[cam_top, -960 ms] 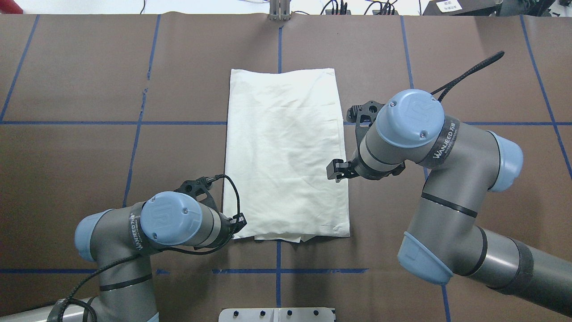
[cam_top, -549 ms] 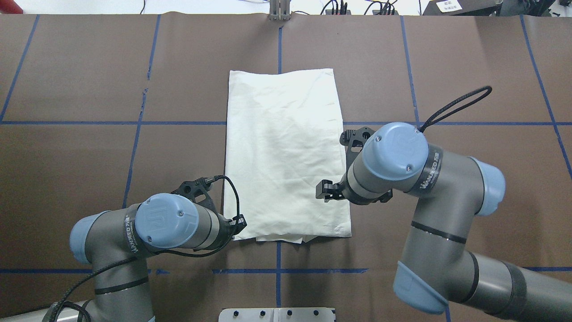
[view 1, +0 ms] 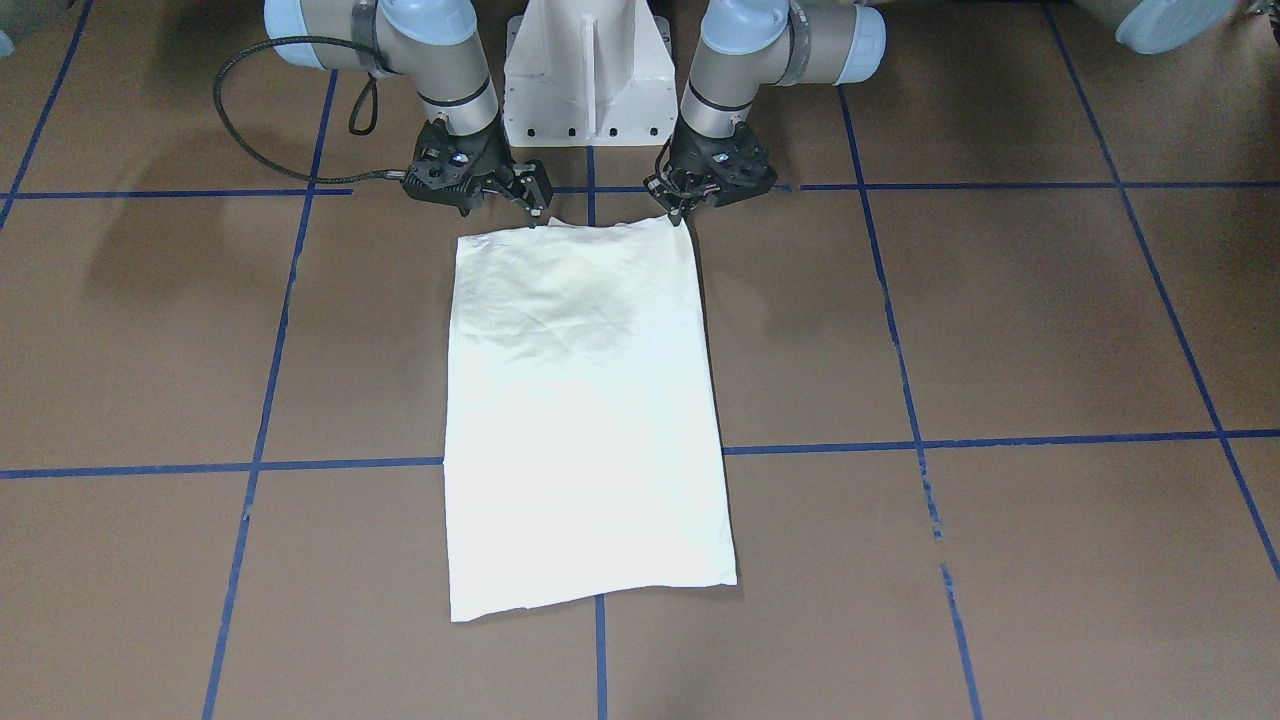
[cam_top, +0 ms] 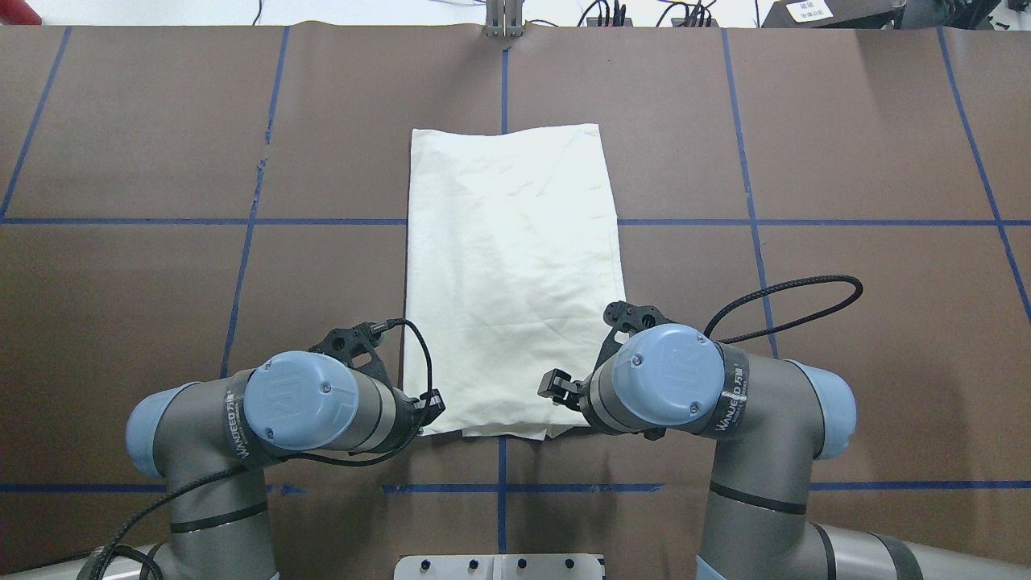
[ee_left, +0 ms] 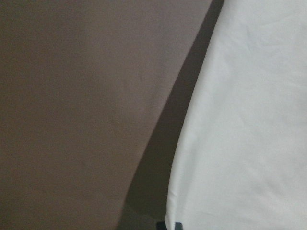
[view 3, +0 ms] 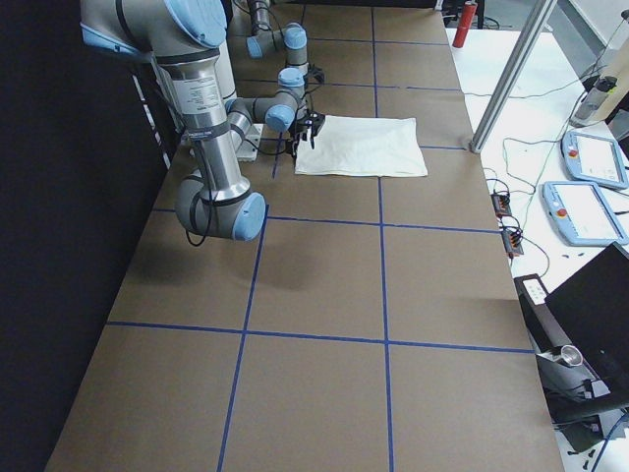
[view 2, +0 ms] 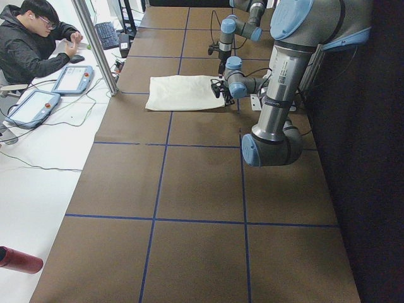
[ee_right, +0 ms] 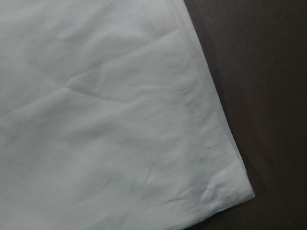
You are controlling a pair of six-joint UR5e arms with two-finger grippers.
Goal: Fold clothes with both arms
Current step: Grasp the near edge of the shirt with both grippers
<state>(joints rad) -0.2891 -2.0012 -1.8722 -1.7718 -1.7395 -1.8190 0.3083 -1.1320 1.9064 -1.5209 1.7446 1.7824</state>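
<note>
The cream shirt (cam_top: pixel 511 274) lies flat on the brown table, folded into a long rectangle with its plain side up; it also shows in the front view (view 1: pixel 585 420). No print is visible. My left gripper (cam_top: pixel 431 407) sits at the shirt's near left corner, and in the front view (view 1: pixel 682 215) its fingers are pinched together on that corner. My right gripper (cam_top: pixel 560 391) hovers over the near right corner; in the front view (view 1: pixel 535 208) its fingers stand apart. The right wrist view shows the hemmed corner (ee_right: pixel 230 187) with no fingers around it.
The white pedestal base (view 1: pixel 587 80) stands just behind the shirt's near edge. Blue tape lines (cam_top: pixel 499 487) grid the table. A metal post (cam_top: pixel 504 20) stands at the far edge. An operator (view 2: pixel 31 44) sits beyond the far side with tablets.
My right arm has swung from beside the shirt's right edge toward me to the near right corner. My left gripper has stayed at the near left corner.
</note>
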